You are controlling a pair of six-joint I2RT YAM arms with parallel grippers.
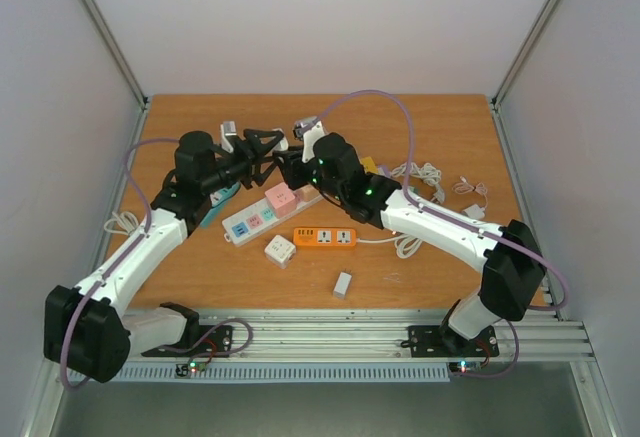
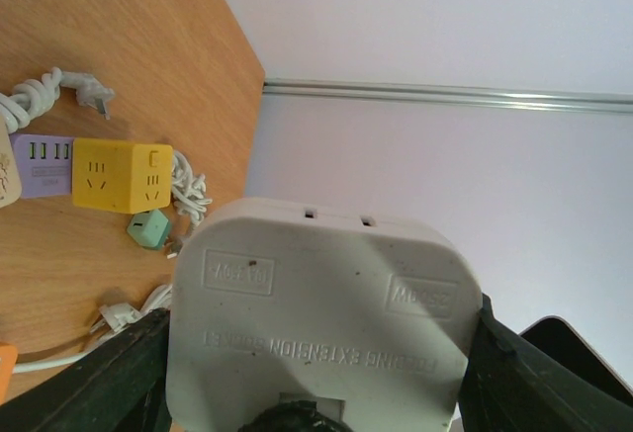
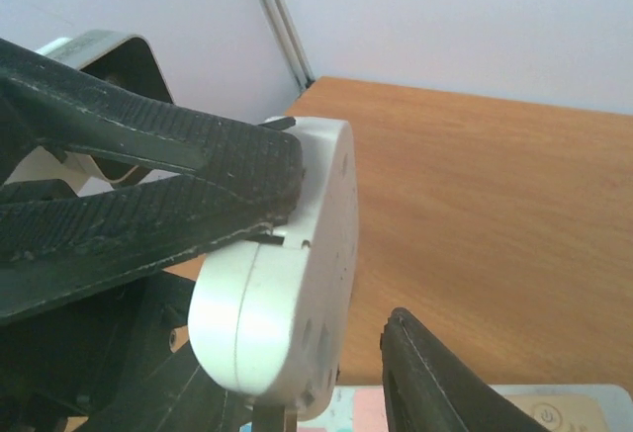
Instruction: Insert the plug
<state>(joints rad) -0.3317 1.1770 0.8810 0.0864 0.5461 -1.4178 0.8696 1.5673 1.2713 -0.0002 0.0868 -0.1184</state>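
Shut tight on both flanks of the white plug (image 2: 316,284): the left gripper (image 2: 321,318), holding it aloft over the left-centre of the table (image 1: 440,127), moulded back towards the wrist camera. Parted around the same plug: the right gripper (image 1: 288,164), one finger (image 3: 445,383) just clear of the rounded edge, the other hidden.

Open wood along the far edge and at the near right; clutter directly beneath the grippers.

By count below: three power strips, namely white strip (image 1: 248,223), orange strip (image 1: 325,238) and teal strip (image 2: 42,163); three socket cubes, namely pink cube (image 1: 282,197), white cube (image 1: 279,249) and yellow cube (image 2: 121,175); one small white adapter (image 1: 343,284); one teal adapter (image 2: 150,227); loose white cable (image 1: 420,172).

Pale grey walls (image 1: 330,17) on three sides, metal posts (image 1: 105,32) at the far corners.
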